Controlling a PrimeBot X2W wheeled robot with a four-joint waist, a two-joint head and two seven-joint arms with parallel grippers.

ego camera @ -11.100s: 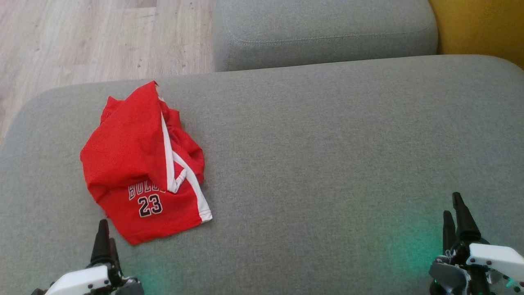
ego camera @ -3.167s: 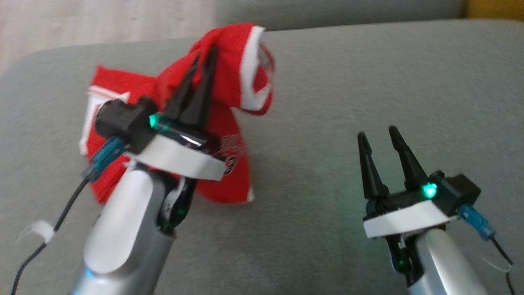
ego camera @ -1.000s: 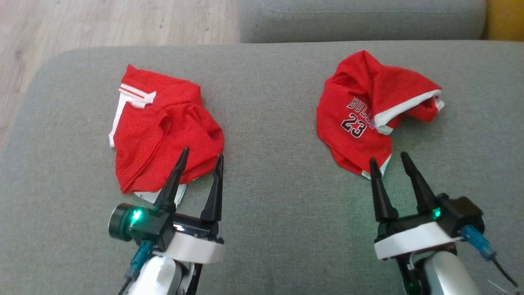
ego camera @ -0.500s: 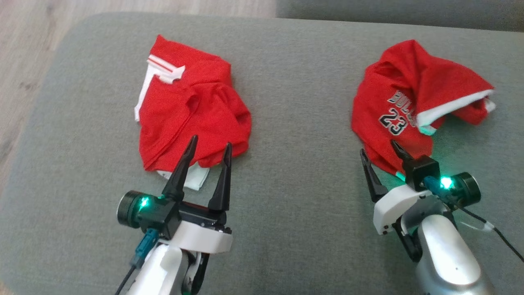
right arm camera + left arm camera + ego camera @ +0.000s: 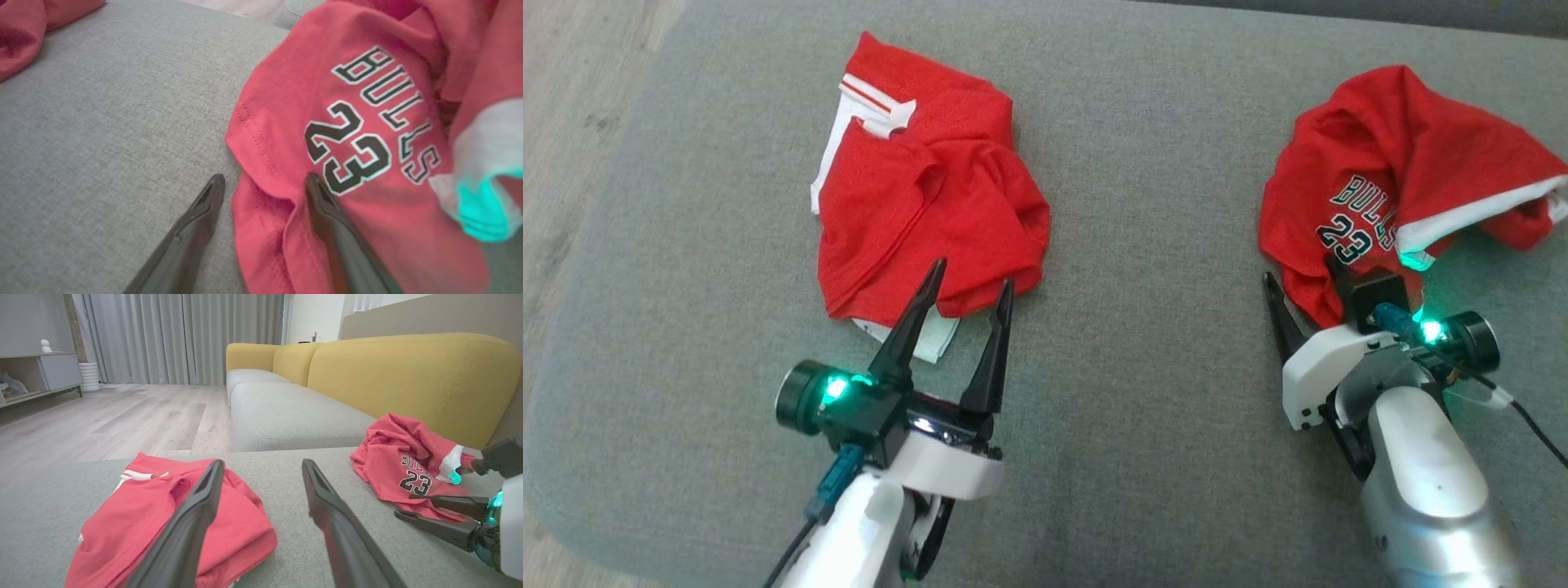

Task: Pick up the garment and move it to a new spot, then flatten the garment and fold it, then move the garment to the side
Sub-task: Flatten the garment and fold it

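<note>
Two red garments lie crumpled on the grey cushion (image 5: 1143, 327). The one printed "BULLS 23" (image 5: 1380, 188) (image 5: 347, 122) (image 5: 408, 465) lies at the right. My right gripper (image 5: 1298, 273) (image 5: 265, 178) (image 5: 404, 505) is open and turned on its side, and the garment's near hem lies between its fingers, one on the cushion and one on the cloth. The other red garment with white trim (image 5: 931, 188) (image 5: 171, 514) lies at the left. My left gripper (image 5: 973, 275) (image 5: 262, 463) stands open over its near edge, holding nothing.
Wooden floor (image 5: 572, 98) runs past the cushion's left edge. In the left wrist view a second grey seat (image 5: 286, 412) and a yellow backrest (image 5: 408, 371) lie beyond. Bare cushion separates the two garments.
The camera has tilted down, so the whole picture shifted. My right gripper has rolled onto its side and moved forward to the "BULLS 23" garment's hem. The left gripper now stands by the other garment.
</note>
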